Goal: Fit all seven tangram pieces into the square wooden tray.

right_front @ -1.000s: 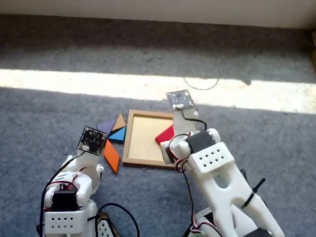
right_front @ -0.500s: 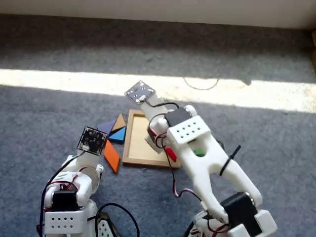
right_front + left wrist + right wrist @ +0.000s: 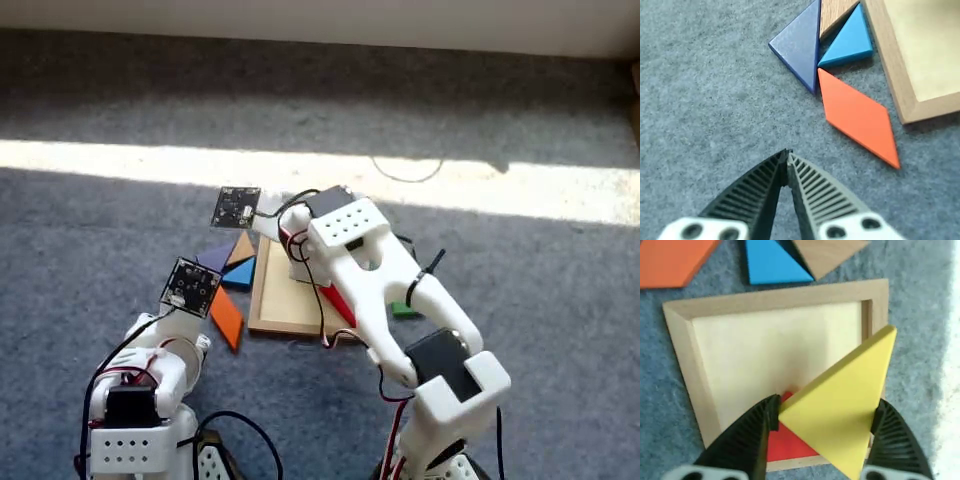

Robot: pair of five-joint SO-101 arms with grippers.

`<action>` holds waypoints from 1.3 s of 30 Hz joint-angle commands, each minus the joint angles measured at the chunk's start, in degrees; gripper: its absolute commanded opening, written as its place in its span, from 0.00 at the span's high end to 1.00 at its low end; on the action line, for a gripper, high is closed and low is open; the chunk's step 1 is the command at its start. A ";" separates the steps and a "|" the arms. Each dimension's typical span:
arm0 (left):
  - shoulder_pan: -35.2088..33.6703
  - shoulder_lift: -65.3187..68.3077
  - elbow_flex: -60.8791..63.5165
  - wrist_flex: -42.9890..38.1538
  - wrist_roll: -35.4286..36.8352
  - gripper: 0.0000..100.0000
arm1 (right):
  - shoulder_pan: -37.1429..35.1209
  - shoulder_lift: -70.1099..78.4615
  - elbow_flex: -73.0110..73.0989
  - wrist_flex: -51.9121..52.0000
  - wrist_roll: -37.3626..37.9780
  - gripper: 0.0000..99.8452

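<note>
My right claw (image 3: 826, 407) holds the yellow triangle (image 3: 850, 390). Its two jaws press on opposite sides of the piece, and the piece hangs tilted over the square wooden tray (image 3: 775, 292). One corner of the piece reaches toward the tray's rim. I cannot tell if any part of it touches the tray floor. A red piece (image 3: 787, 445) lies inside the tray, in the corner under the claw.

My left claw (image 3: 787, 160) is closed on nothing and hangs over the grey tabletop (image 3: 705, 100), near the tray. Just outside the tray, on this same side, lie the orange parallelogram (image 3: 857, 117), the blue triangle (image 3: 847, 42), the dark blue triangle (image 3: 800, 47) and a wood-coloured triangle (image 3: 835, 12). They are close together and partly touch. A green piece (image 3: 404, 311) lies just beside the opposite side of the tray.

I judge the pieces to be light, stiff and flat, with smooth painted faces. A piece will not bend, but I think it can slip or turn between the jaws. The edges are thin, so I would take each piece across two edges near its middle, not by a pointed corner. The pieces that lie flat on the soft tabletop give little edge to grip.
</note>
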 commanded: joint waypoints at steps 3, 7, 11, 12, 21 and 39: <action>-0.75 -1.80 -0.22 -0.79 -0.62 1.00 | -1.89 1.80 -5.14 -0.75 1.41 0.81; -0.75 -1.80 -0.13 -0.79 -0.62 1.00 | -2.15 3.91 -7.34 -0.75 1.41 0.81; -0.75 -1.80 -0.13 -0.79 -0.62 1.00 | -2.24 4.70 -8.13 -0.40 1.41 0.79; -0.75 -1.80 -0.13 -0.70 -0.62 1.00 | -2.24 4.70 -8.13 -0.31 1.41 0.77; -0.75 -1.80 -0.13 -0.70 -0.62 1.00 | -1.98 4.53 -8.13 -0.22 1.23 0.67; -0.75 -1.80 -0.13 -0.70 -0.62 1.00 | -3.74 4.97 -15.69 1.71 -32.18 0.98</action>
